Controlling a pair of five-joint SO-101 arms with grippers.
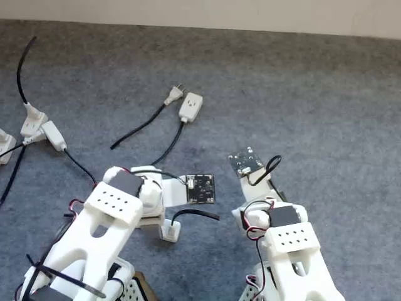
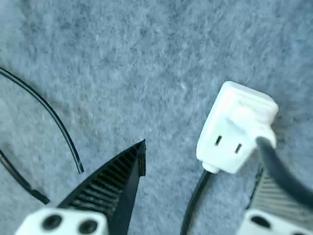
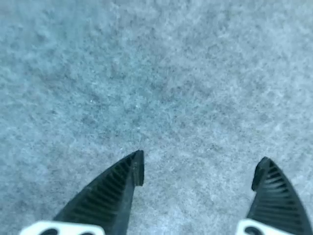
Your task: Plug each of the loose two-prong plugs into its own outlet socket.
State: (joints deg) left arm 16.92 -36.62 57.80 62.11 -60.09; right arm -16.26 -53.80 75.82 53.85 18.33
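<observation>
A white outlet socket (image 2: 230,132) with two slots lies on the grey carpet, its black cord (image 2: 195,200) trailing off. It sits between the fingers of my left gripper (image 2: 200,161), which is open, close to one finger (image 2: 274,196). The same socket (image 1: 170,231) lies under the left arm in the high view. Farther out lie a loose two-prong plug (image 1: 174,95) and a second white socket (image 1: 190,106) beside it, both on black cords. My right gripper (image 3: 201,161) is open over bare carpet with nothing between its fingers.
At the far left, white plugs and sockets (image 1: 39,127) sit joined on black cords, and another white piece (image 1: 3,139) lies at the edge. A thin black cord end (image 2: 54,120) lies near the left gripper. A pale wall edge (image 1: 200,12) runs along the back.
</observation>
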